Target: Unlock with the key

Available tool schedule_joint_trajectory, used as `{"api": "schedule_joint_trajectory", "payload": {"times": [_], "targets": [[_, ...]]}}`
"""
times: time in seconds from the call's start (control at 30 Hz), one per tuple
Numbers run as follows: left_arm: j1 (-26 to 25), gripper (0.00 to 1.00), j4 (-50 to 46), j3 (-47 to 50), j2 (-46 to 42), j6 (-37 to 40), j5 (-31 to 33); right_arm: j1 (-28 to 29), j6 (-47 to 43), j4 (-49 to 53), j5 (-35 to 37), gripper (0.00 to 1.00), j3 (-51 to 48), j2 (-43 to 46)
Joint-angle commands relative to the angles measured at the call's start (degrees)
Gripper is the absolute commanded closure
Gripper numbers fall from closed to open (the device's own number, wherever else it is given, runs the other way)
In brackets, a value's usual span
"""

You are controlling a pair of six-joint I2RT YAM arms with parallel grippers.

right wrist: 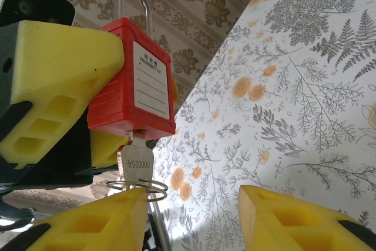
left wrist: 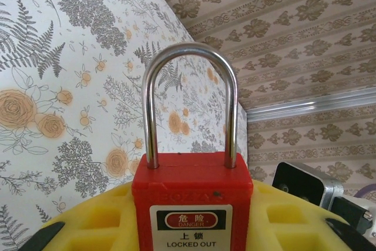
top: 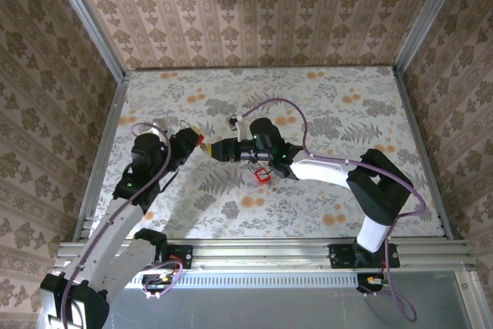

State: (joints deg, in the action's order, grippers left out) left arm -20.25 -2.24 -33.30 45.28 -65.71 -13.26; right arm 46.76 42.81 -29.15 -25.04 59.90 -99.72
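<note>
plainly, the right gripper (right wrist: 192,198) stands spread, its yellow fingers (right wrist: 94,224) parted with nothing between them, and the key (right wrist: 136,160) sits just above the tip of one finger, not in the gap. the key is pushed up into the bottom of the red padlock (right wrist: 132,80), its stamped head and thin wire ring (right wrist: 138,187) hanging out below. the left gripper (left wrist: 191,216) pinches that padlock by its body, holding it up off the table (top: 347,113). the shackle (left wrist: 189,57) has both legs down in the body, so i judge the lock not yet opened. the risk from here: if the jaws close where they stand, they may catch only the ring or miss the head, and a twist would then turn nothing. an off-centre push could also drag the key out or skew the padlock in its clamp. a second red padlock (top: 262,176) lies on the table under the right arm.
</note>
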Motion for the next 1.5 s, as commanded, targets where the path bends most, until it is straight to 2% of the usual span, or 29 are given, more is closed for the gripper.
{"api": "schedule_joint_trajectory", "payload": {"times": [0.0,0.23,0.4,0.53,0.83,1.47], "targets": [[-1.22,1.00,-0.49,-1.59,0.12,0.40,-1.60,0.87,-2.56,-0.33,0.07,0.54,3.03,-1.61],[-0.45,1.00,-1.37,-1.13,-0.28,0.45,-1.27,0.89,-5.29,2.36,3.24,0.52,-0.94,2.53],[-0.32,1.00,-2.37,-1.59,-0.12,1.45,-0.98,0.57,-6.03,1.12,1.35,0.50,-3.93,5.58],[-0.47,1.00,-1.18,-0.98,0.16,1.11,-0.99,1.81,-6.47,-0.57,-1.19,0.48,-2.34,4.25],[-1.44,1.00,-1.19,-1.20,0.07,1.11,-0.80,2.89,-6.86,-1.19,-1.17,0.47,1.57,0.06],[-1.99,1.00,-0.66,0.16,-0.55,0.76,-0.29,2.46,-8.03,2.00,-0.29,0.61,3.37,-0.58]]}}
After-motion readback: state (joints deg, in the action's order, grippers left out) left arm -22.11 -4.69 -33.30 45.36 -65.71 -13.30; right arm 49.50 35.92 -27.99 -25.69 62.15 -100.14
